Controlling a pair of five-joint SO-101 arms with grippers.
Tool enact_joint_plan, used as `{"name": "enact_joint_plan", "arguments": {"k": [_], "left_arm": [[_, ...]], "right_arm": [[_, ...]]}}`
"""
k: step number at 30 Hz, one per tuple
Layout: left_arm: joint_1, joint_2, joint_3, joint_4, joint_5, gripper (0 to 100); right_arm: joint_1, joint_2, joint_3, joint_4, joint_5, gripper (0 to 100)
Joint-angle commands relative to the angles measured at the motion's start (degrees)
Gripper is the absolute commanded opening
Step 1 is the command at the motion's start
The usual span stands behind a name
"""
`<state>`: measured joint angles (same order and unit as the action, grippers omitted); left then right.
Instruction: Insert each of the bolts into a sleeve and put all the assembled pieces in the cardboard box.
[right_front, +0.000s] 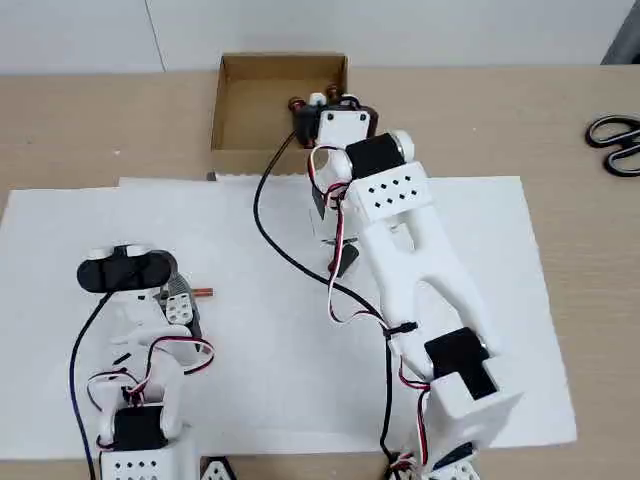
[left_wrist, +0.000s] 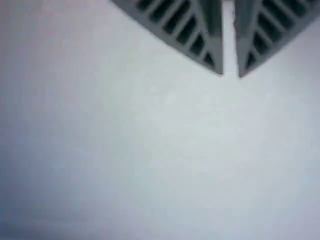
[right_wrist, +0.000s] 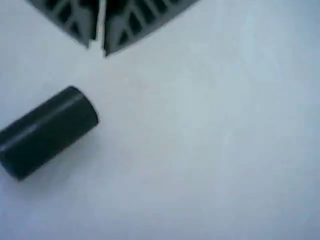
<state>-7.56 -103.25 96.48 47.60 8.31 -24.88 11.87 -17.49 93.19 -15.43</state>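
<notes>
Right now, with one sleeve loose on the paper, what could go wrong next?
The sleeve lies on its side beside the shut right gripper; coming down, the gripper may nudge it, and it could roll across the paper.
The black cable trails over the paper near that arm and might snag or drag the sleeve.
The bolt lies close by the left arm; a careless swing could knock it away.

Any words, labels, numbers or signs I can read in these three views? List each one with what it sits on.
None can be read. The cardboard box, the white sheet, the black sleeve and the scissors show no legible print, label, number or sign.
</notes>
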Motion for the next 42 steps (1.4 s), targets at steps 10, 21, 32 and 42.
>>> {"name": "enact_joint_plan", "arguments": {"k": [10, 21, 32, 42], "left_arm": [[-0.2, -0.2, -0.2, -1.3, -0.4, 1], [-0.1, -0.2, -0.2, -1.3, -0.4, 1], [-0.1, -0.2, -0.2, -1.3, -0.4, 1], [-0.1, -0.1, -0.2, -1.3, -0.4, 1]], "right_arm": [[1.5, 8.4, -2.9, -2.0, -27.9, 0.9], [1.6, 15.1, -8.9, -2.2, -28.0, 15.4], [1.5, 20.1, -9.1, -2.3, -30.0, 15.4], [1.4, 24.2, -9.2, -2.4, -31.8, 15.1]]}}
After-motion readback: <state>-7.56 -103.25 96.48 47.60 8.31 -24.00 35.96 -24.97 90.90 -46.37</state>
